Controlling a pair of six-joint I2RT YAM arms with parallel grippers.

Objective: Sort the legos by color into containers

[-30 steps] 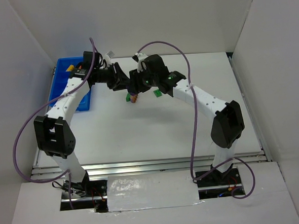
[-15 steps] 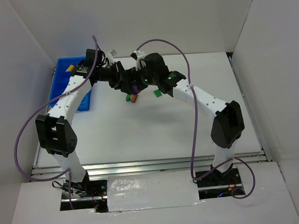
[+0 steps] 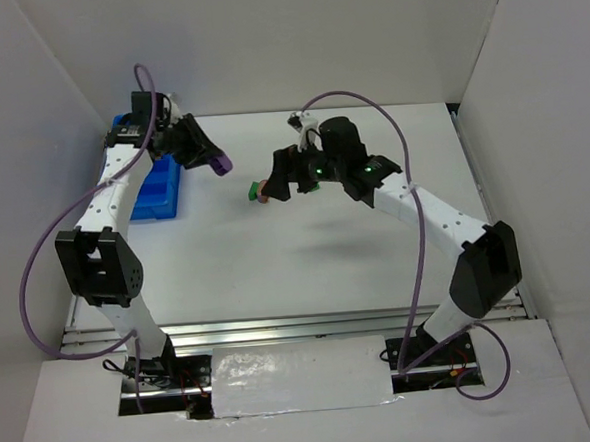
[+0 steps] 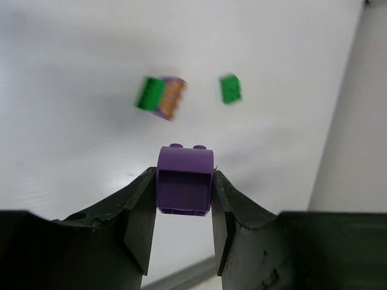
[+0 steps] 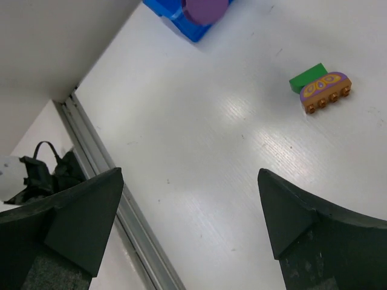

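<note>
Purple plastic is the load in hand. A purple arched lego brick with two studs on top is pinched between the fingers of the left gripper, which press against its two flanks. In the top view the brick hangs above the white table, just off the 3 o'clock side of the bright blue rectangular plastic bin. The bin sits at the table's 10 o'clock. The brick is not yet over a compartment.

The right gripper has its fingers spread wide with nothing between them. It hovers above the table, and its wrist view shows loose pieces toward 1 o'clock.

Check progress as follows:

- In transit: the purple brick only.
- On the table: a small green plastic block touches a brown studded plastic piece with a purple-and-yellow top. A second green block lies near that pair, at its 3 o'clock in the left wrist view.
- In the bin: you cannot tell. The left arm covers most of it, and no compartment's contents can be read.

Treat the sort as part done at best. Left to do are the purple brick's drop and, by this count, three more pieces to pick up.
</note>
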